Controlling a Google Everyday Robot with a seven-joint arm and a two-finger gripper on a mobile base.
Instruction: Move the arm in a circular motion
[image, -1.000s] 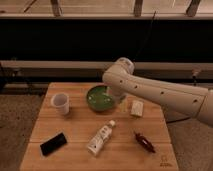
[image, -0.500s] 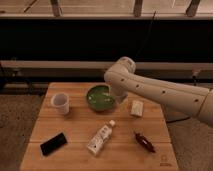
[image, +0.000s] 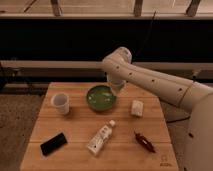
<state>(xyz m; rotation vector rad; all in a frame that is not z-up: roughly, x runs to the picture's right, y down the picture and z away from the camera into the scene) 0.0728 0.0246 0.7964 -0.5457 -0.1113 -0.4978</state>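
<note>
The cream-white arm (image: 150, 82) reaches in from the right, its thick segments dotted with small dark spots. Its bulbous joint (image: 118, 61) stands above the back of the wooden table (image: 75, 122). From that joint the last segment points down to the gripper (image: 116, 88), which hangs just over the back right rim of the green bowl (image: 100, 98). The gripper appears to hold nothing.
A white cup (image: 60, 102) stands at the left. A black phone (image: 53, 143) lies at the front left, a white bottle (image: 100, 137) in the middle front, a dark red object (image: 144, 142) at the front right, and a white packet (image: 136, 108) right of the bowl.
The arm's joint and lower end have shifted slightly back, away from the bowl's middle. The tabletop items have not moved.
</note>
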